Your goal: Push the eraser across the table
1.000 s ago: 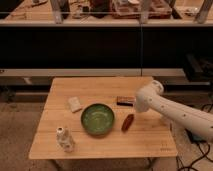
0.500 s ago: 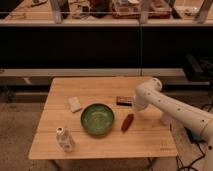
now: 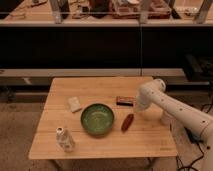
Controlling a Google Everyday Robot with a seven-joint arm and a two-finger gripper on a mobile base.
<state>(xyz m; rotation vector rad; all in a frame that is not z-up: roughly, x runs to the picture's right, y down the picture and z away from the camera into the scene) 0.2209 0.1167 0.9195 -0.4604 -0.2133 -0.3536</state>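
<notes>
1. The eraser point(image 3: 124, 101) lies on the table point(image 3: 100, 87), nearer to its right edge and far edge.
2. The gripper point(image 3: 135, 107) is closed and stands just beside the eraser's right end.
3. A green bowl point(image 3: 97, 119) sits near the middle.

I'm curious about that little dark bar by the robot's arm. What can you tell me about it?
The eraser is a small flat bar, dark with a reddish-brown top, lying flat on the wooden table, beyond the green bowl. The robot's closed tool sits beside its right end as pictured; whether they touch is unclear.
</notes>
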